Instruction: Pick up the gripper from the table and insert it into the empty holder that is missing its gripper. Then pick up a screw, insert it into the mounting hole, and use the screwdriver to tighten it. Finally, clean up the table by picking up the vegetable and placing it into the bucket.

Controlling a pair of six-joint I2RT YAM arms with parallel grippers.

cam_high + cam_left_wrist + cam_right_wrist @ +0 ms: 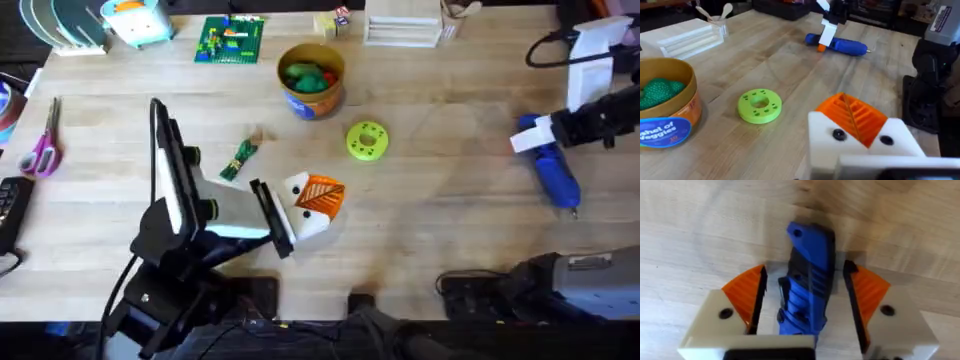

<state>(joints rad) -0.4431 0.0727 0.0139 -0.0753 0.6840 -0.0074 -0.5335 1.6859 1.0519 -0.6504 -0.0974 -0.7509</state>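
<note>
The blue screwdriver (557,172) lies on the table at the right. My right gripper (545,140) is down over its black-and-blue body (807,280), open, with an orange-padded finger on each side and a gap to both. My left gripper (322,200) hovers low near the table's middle, its white fingers shut with the orange pads (867,122) pressed together and nothing visible between them. The dark-green vegetable (240,158) lies just left of it. The tan bucket (312,80), blue-banded (662,132), stands farther back holding green toy vegetables. The orange gripper piece, holder and screw are in view on my left gripper.
A yellow-green round disc (367,140) lies between the bucket and my left gripper. Scissors (42,150) rest at the left edge. A green brick plate (230,38) and a white rack (402,25) sit along the back. Bare wood lies between the two arms.
</note>
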